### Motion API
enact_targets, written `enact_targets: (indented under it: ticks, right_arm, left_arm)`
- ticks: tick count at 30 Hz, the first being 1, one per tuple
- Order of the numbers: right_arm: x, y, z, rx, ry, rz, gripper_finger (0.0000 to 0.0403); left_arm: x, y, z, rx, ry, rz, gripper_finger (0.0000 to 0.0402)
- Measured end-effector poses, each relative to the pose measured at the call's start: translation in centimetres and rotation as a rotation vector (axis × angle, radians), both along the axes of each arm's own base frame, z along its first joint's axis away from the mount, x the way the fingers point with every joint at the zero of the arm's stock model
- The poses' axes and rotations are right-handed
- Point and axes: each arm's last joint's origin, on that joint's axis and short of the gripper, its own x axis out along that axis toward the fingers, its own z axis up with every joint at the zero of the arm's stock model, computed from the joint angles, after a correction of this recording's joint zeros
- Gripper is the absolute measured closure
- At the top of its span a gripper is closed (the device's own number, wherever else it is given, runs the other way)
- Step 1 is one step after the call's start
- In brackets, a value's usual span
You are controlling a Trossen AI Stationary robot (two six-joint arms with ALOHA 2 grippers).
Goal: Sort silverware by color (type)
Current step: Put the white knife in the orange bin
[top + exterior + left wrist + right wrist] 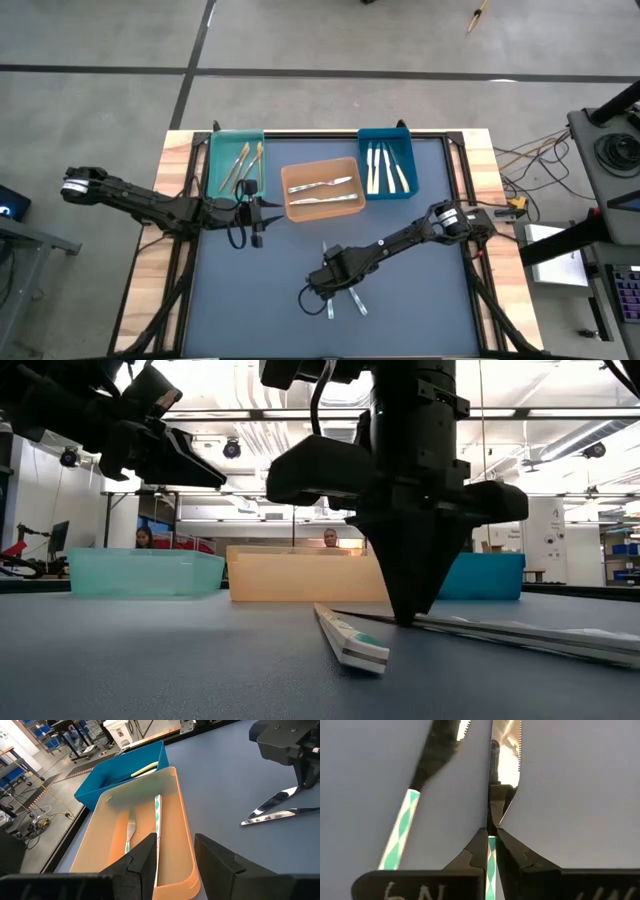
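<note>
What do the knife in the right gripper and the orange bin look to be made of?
Knife: blade looks like polished steel, mirror-bright and serrated; its teal-and-white patterned handle is probably plastic, pinched in the shut right gripper. Orange bin: likely plastic, with thin, slightly translucent matte walls.

Right gripper (pixel 331 290) jaws clamped (low); left gripper (pixel 256 211) jaws parted.

Three bins (pixel 320 187) line the far edge; the near mat (pixel 250 300) lies open.
</note>
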Motion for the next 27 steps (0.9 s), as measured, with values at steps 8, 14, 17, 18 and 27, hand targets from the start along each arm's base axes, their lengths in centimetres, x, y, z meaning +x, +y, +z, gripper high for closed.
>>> enact_targets:
  ticks: [8,14,17,18,27]
  right_arm:
    - [-0.1,-0.1,1.5,-0.009,0.016,0.041,0.0390]
    - [-0.4,-0.2,3.3,-0.054,0.063,0.094,0.0390]
    - [-0.3,-0.2,4.3,-0.065,0.064,0.159,0.0390]
    - [-0.3,-0.3,4.6,-0.075,0.060,0.177,0.0390]
    - [0.4,-0.5,7.0,-0.177,-0.027,0.257,0.0390]
  left_arm:
    - [0.0,0.0,0.0,0.000,0.001,0.000,0.0287]
    - [0.0,0.0,0.0,0.000,0.002,0.000,0.0287]
    - [0.0,0.0,0.0,0.000,0.001,0.000,0.0287]
    - [0.0,0.0,0.0,0.000,0.001,0.000,0.0287]
    - [0.0,0.0,0.1,-0.004,-0.011,0.001,0.0287]
